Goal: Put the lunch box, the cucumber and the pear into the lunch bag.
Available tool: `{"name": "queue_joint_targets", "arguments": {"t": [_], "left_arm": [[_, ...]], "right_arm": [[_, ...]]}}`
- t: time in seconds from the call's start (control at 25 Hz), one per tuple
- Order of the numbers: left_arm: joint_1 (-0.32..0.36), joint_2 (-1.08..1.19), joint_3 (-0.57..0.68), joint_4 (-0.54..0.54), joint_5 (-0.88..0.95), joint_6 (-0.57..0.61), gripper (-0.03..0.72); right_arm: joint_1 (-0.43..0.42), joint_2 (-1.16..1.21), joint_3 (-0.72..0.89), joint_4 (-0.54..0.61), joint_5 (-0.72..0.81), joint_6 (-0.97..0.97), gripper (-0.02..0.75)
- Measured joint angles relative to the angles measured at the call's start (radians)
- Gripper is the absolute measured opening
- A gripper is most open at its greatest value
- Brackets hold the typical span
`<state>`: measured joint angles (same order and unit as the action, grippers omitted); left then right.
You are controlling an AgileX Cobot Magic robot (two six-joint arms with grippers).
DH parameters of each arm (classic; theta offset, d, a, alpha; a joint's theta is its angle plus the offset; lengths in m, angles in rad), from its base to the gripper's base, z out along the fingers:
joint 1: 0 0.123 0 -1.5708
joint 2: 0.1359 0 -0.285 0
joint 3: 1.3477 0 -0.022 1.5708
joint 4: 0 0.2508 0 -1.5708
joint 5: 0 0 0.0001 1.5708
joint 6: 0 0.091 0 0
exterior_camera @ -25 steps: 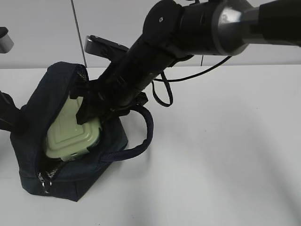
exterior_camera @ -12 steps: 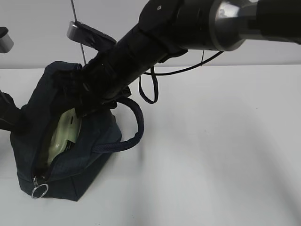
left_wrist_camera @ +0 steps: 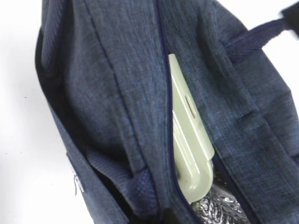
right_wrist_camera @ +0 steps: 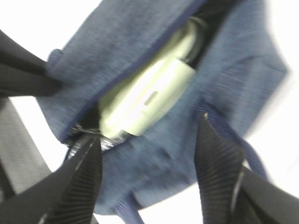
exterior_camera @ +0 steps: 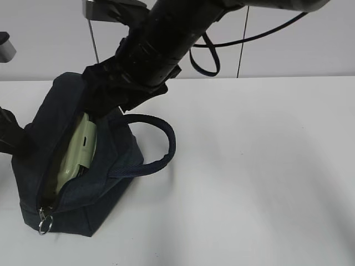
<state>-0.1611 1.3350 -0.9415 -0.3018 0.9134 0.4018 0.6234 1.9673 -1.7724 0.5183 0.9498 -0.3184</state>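
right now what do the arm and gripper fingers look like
The right arm is matte black and tubular, with a thin black cable looping off it and a silver camera bracket near the wrist. The right gripper has black fingers with finely ribbed pads.

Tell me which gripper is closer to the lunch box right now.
The right one. The right gripper hangs open just above the lunch box in the lunch bag; the left gripper is at the bag's left side, its camera close on the opening.

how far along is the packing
Done: the lunch box sits on edge inside the lunch bag. In hand: the bag's strap, in the left gripper; the right gripper is open above the bag's mouth. Left: the cucumber and pear, neither in view.
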Motion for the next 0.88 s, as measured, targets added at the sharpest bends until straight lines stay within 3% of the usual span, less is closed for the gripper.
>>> {"name": "queue_joint_targets", "arguments": {"t": [0.24,0.4,0.88], "left_arm": [[0.000,-0.013,0.000,0.004,0.001,0.000,0.029],[0.000,-0.020,0.000,0.004,0.003,0.000,0.037],[0.000,-0.021,0.000,0.004,0.003,0.000,0.057]], "right_arm": [[0.021,-0.025,0.000,-0.103,0.069,0.058,0.484],[0.079,-0.010,0.000,-0.088,0.100,0.069,0.481],[0.078,0.020,0.000,-0.132,0.140,0.107,0.481]]}}
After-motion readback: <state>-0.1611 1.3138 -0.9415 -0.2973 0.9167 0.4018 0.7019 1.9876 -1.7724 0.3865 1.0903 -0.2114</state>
